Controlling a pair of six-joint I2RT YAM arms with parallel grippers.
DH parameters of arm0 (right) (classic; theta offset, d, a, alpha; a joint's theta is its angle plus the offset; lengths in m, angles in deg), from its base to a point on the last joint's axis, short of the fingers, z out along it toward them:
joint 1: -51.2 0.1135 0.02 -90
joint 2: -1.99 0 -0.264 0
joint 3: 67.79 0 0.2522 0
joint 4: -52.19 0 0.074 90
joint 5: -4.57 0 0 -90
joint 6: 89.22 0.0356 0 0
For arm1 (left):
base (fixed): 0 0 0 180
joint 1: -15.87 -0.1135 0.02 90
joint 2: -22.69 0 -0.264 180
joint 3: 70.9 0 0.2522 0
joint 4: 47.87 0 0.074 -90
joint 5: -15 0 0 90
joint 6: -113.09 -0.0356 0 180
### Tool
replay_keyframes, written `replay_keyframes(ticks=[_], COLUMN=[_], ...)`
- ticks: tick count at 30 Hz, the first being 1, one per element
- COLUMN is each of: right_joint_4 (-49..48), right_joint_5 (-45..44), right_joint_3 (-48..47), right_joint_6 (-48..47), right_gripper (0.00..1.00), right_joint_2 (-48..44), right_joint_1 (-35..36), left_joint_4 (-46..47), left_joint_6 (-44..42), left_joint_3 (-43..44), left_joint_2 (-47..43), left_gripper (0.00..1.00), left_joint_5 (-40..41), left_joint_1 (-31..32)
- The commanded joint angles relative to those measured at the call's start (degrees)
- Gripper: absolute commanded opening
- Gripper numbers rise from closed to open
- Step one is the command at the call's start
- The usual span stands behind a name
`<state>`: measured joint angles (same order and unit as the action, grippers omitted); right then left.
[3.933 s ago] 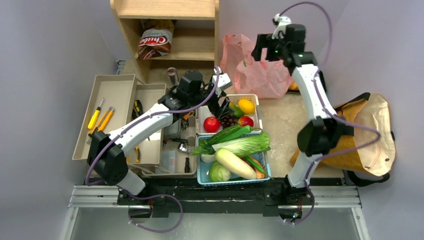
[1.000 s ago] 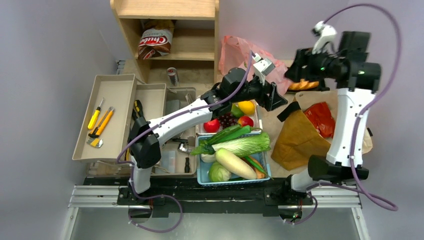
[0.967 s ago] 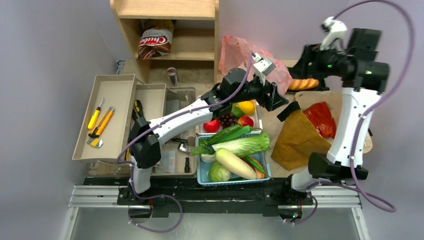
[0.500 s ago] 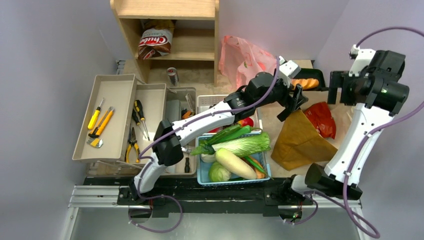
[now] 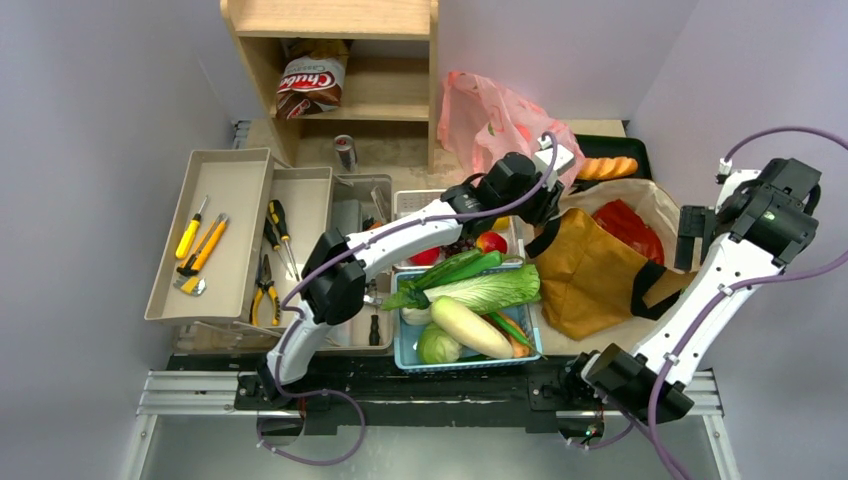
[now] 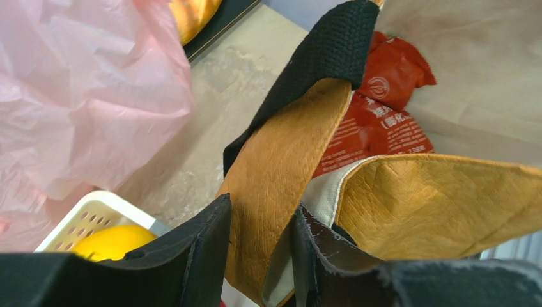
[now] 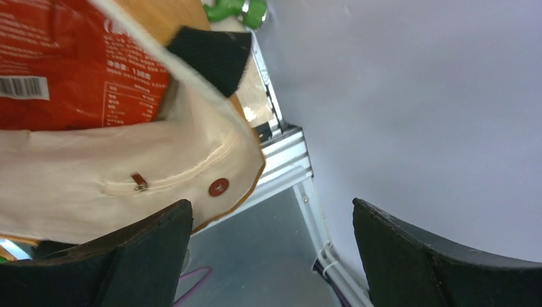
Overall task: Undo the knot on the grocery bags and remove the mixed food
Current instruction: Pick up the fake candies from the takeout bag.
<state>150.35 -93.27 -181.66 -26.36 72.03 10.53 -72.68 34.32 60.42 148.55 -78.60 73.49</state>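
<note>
My left gripper is shut on the rim of the brown bag, next to its black strap; the rim fold sits between the fingers. A red packet lies inside the bag. My right gripper is open and empty at the bag's right side, its cream lining beside one finger. The pink bag slumps at the back; I cannot make out its knot. An apple, cucumber, napa cabbage and daikon lie in baskets.
A wooden shelf with a Chubs bag stands at the back left. Grey tool trays hold screwdrivers and pliers. A black tray with bread is behind the brown bag. A can stands by the shelf.
My left gripper has pulled back left with the brown bag's rim, spreading the bag's mouth wider. The right arm has swung down and to the right, away from the back wall.
</note>
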Motion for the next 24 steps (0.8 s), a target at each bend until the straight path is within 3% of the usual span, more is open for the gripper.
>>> replay_keyframes(ticks=[1,5,7,12,18,20,24], right_joint_4=[-3.18,-3.74,-2.8,0.06,-5.97,-6.42,-3.4], right_joint_5=[0.21,5.23,9.35,23.27,34.61,39.95,41.31], right_joint_3=[5.12,8.83,8.5,1.79,-13.15,-18.25,-23.18], right_joint_6=[-3.12,-1.4,0.83,4.66,12.24,14.74,12.84], right_gripper=[0.92,0.88,0.74,0.02,0.0,0.0,0.0], right_joint_2=[-1.93,-1.3,0.0,3.63,7.57,10.32,14.79], right_joint_1=[-4.0,-7.28,-7.49,-7.5,-7.35,-6.82,-0.74], left_joint_4=[-1.19,-0.47,-0.42,3.09,13.96,13.67,7.77], left_joint_6=[-1.15,-0.78,-0.85,-1.23,-5.88,-6.62,-7.68], left_joint_3=[-0.81,-0.87,-1.0,-4.88,-11.67,-10.7,-6.2], left_joint_2=[-3.26,-3.39,-3.64,-6.34,-10.61,-10.53,-8.16], left_gripper=[0.37,0.36,0.36,0.37,0.48,0.48,0.46], left_joint_5=[-1.05,-2.39,-3.0,-11.63,-31.49,-35.68,-39.38], left_joint_1=[-0.75,-0.71,-0.74,-1.52,-2.65,-2.69,-1.54])
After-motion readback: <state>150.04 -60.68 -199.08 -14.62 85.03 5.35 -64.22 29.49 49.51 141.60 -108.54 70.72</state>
